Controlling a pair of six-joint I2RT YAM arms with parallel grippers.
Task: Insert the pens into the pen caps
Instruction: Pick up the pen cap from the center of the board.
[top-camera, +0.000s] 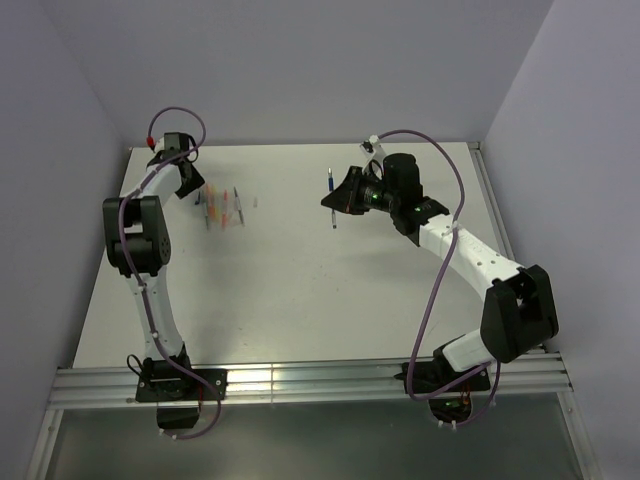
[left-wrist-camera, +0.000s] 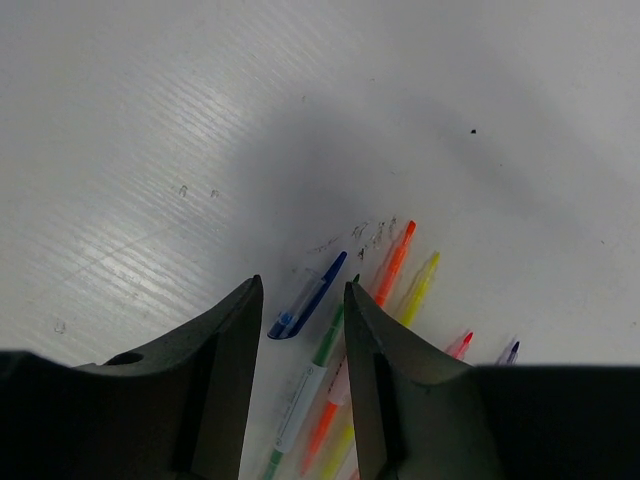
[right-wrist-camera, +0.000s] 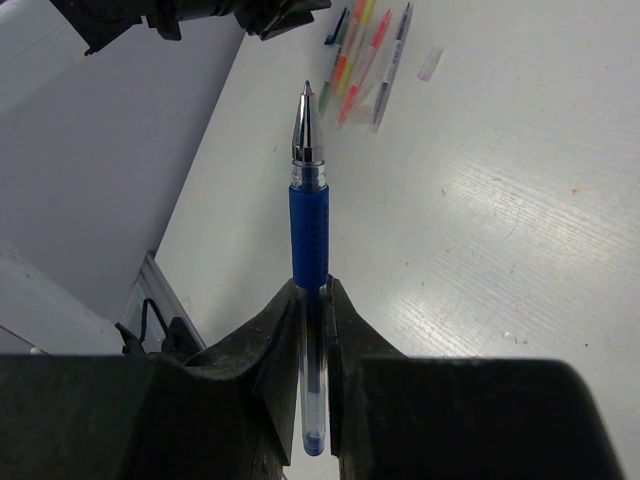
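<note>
My left gripper (left-wrist-camera: 301, 284) is open, low over the table, with a dark blue pen cap (left-wrist-camera: 308, 297) lying between its fingertips. Beside the cap lie a green pen (left-wrist-camera: 322, 348), an orange pen (left-wrist-camera: 394, 262) and a yellow pen (left-wrist-camera: 419, 288); a red tip (left-wrist-camera: 462, 343) and a dark blue tip (left-wrist-camera: 511, 350) show past the right finger. My right gripper (right-wrist-camera: 314, 284) is shut on a blue pen (right-wrist-camera: 309, 215), tip pointing away and uncapped. In the top view the left gripper (top-camera: 196, 190) is at the pen cluster (top-camera: 224, 208) and the right gripper (top-camera: 336, 199) holds the blue pen (top-camera: 330, 181) mid-table.
A small pale cap (right-wrist-camera: 430, 63) lies apart to the right of the pen cluster (right-wrist-camera: 362, 45); it also shows in the top view (top-camera: 257, 201). Walls close the table's left, back and right. An aluminium rail (top-camera: 300, 380) runs along the near edge.
</note>
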